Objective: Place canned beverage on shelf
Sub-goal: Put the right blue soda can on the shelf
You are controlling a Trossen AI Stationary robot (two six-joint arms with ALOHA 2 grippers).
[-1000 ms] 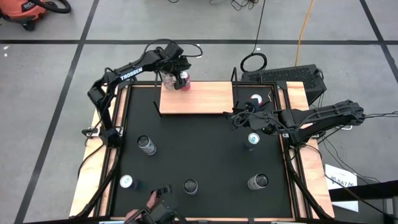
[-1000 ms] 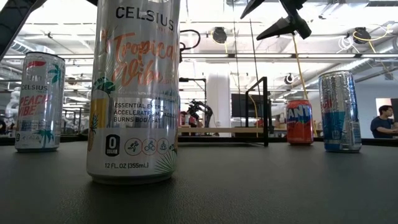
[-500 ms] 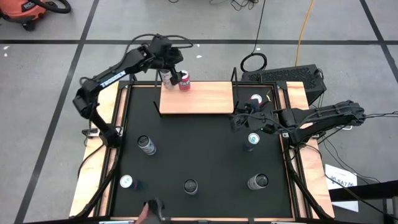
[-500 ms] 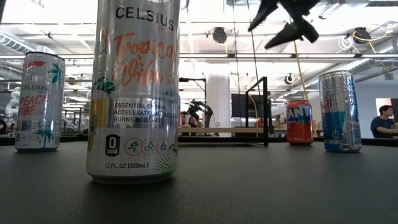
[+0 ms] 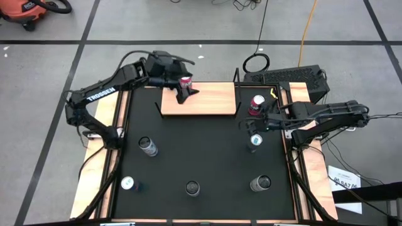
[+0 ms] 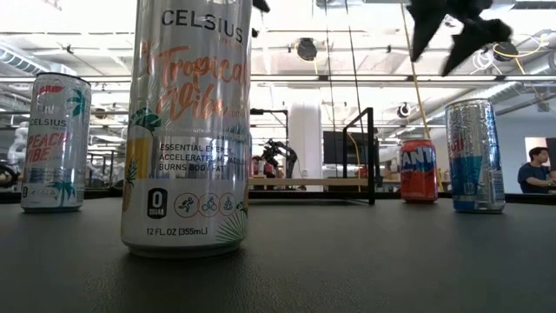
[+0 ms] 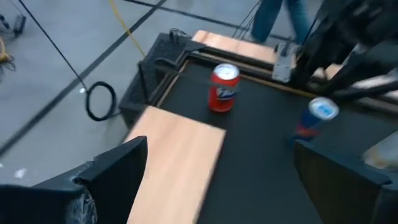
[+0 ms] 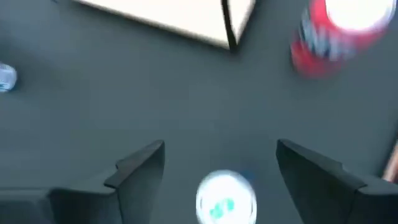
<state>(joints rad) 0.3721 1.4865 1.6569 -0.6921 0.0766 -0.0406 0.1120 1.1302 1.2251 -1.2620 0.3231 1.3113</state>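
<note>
The shelf (image 5: 200, 98), a light wooden board with black posts, stands at the mat's far side. A red-topped can (image 5: 185, 81) stands on its far edge. My left gripper (image 5: 186, 94) hovers over the board just beside that can, open and empty; its wrist view looks across the board (image 7: 174, 155) toward the table's right. My right gripper (image 5: 246, 123) is open above the mat, just far of a blue can (image 5: 255, 140) whose top shows between its fingers (image 8: 226, 199). A red can (image 5: 256, 103) stands on the mat right of the shelf.
Several more cans stand on the black mat (image 5: 207, 157): one mid-left (image 5: 148, 146) and three along the near side (image 5: 128, 183), (image 5: 192, 188), (image 5: 260, 183). In the low view a tall Celsius can (image 6: 187, 130) stands close to the camera. A person (image 6: 534, 169) sits far behind the table.
My left gripper has drawn away from the can at the shelf's far edge, come over the board and turned toward the table's right; its elbow has swung left. The can stays standing on the shelf. My right gripper has shifted a little toward the table's right, uncovering the red can.
</note>
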